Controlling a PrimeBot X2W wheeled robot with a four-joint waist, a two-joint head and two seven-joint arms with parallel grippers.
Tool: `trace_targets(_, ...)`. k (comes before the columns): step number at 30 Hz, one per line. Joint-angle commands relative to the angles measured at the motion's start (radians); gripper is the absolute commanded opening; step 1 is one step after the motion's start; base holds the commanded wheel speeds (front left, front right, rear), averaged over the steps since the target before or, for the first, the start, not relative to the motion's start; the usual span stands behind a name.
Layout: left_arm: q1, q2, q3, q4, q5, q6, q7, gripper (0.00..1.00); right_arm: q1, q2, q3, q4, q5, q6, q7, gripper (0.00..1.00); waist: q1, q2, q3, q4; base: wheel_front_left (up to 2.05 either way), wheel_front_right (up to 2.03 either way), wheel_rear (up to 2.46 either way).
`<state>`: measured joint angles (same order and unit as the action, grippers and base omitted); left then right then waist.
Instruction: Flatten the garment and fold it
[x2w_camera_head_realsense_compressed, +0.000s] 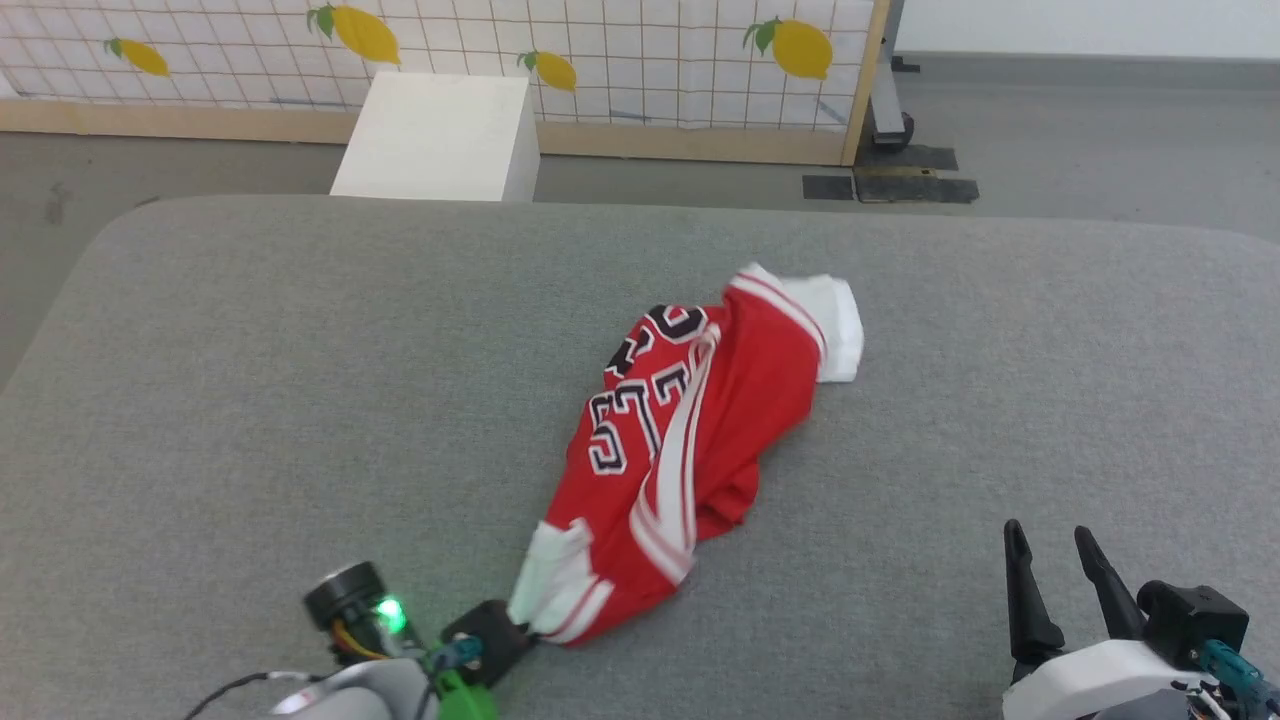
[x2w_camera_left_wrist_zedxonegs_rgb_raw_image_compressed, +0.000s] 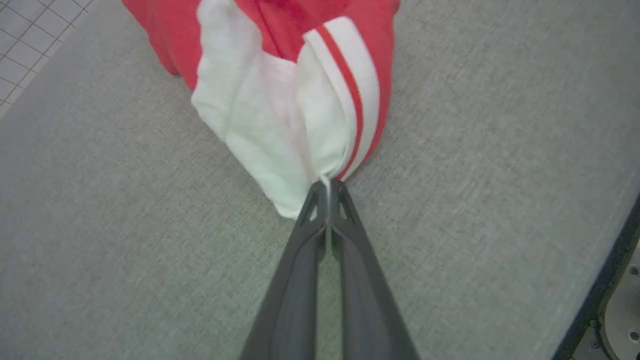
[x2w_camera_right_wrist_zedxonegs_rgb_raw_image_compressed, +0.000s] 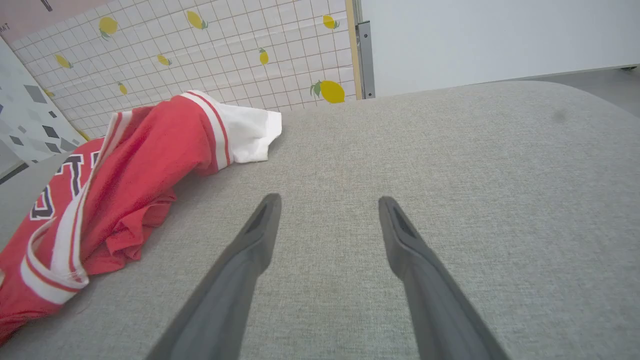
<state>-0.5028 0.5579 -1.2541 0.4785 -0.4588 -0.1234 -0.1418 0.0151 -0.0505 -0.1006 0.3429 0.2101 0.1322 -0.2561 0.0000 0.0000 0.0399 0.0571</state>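
The garment (x2w_camera_head_realsense_compressed: 690, 430), a red shirt with white sleeves and black-and-white lettering, lies bunched in a long crumpled heap on the grey padded table (x2w_camera_head_realsense_compressed: 250, 400). My left gripper (x2w_camera_head_realsense_compressed: 520, 622) is shut on the near white sleeve; in the left wrist view the gripper (x2w_camera_left_wrist_zedxonegs_rgb_raw_image_compressed: 327, 187) pinches the sleeve's white edge (x2w_camera_left_wrist_zedxonegs_rgb_raw_image_compressed: 280, 140) beside the red-and-white stripe trim. The other white sleeve (x2w_camera_head_realsense_compressed: 830, 315) lies at the heap's far end. My right gripper (x2w_camera_head_realsense_compressed: 1050, 535) stands open to the right of the shirt, apart from it, and its fingers (x2w_camera_right_wrist_zedxonegs_rgb_raw_image_compressed: 260, 225) hover over bare table with the garment (x2w_camera_right_wrist_zedxonegs_rgb_raw_image_compressed: 125, 185) to their left.
A white box (x2w_camera_head_realsense_compressed: 440, 135) stands on the floor beyond the table's far edge, before a lemon-patterned tiled panel (x2w_camera_head_realsense_compressed: 600, 50). A metal stand base (x2w_camera_head_realsense_compressed: 890, 120) sits at the back right. The table's edge (x2w_camera_left_wrist_zedxonegs_rgb_raw_image_compressed: 600, 295) shows at the lower right corner of the left wrist view.
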Motion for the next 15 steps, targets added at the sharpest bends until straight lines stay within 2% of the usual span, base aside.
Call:
trace_targets(1,0.005,0.015,-0.002,0.019,0.003,-0.005,0.003,0.00,-0.004,0.000,-0.002,0.005,-0.005,-0.002,-0.006,1.00,0.0000,0.0000,-0.007,0.008,0.00,0.00,0.00)
trace_targets(6,0.014,0.025,0.023,0.100,-0.029,0.023,0.001,0.00,0.002,0.000,-0.002,0.025,-0.002,-0.002,-0.006,1.00,0.0000,0.0000,-0.027,0.022,0.00,0.00,0.00)
trace_targets(7,0.019,0.022,0.029,0.113,-0.037,0.033,0.004,0.93,0.003,0.000,-0.001,0.028,0.000,-0.002,-0.006,1.00,0.0000,0.0000,-0.031,0.025,0.00,0.00,0.00)
trace_targets(8,0.023,0.017,0.036,0.128,-0.045,0.049,0.007,1.00,0.005,0.000,0.001,0.031,0.002,-0.002,-0.006,1.00,0.0000,0.0000,-0.037,0.027,0.00,0.00,0.00)
trace_targets(11,0.036,0.001,0.078,0.154,-0.089,0.093,-0.005,1.00,0.010,0.000,0.005,0.037,0.005,-0.002,-0.006,1.00,0.0000,0.0000,-0.053,0.035,0.00,0.00,0.00)
trace_targets(15,0.060,-0.024,0.190,0.152,-0.188,0.179,-0.069,1.00,0.019,0.000,0.003,0.041,0.004,-0.002,-0.006,1.00,0.0000,0.0000,-0.075,0.046,0.00,0.00,0.00)
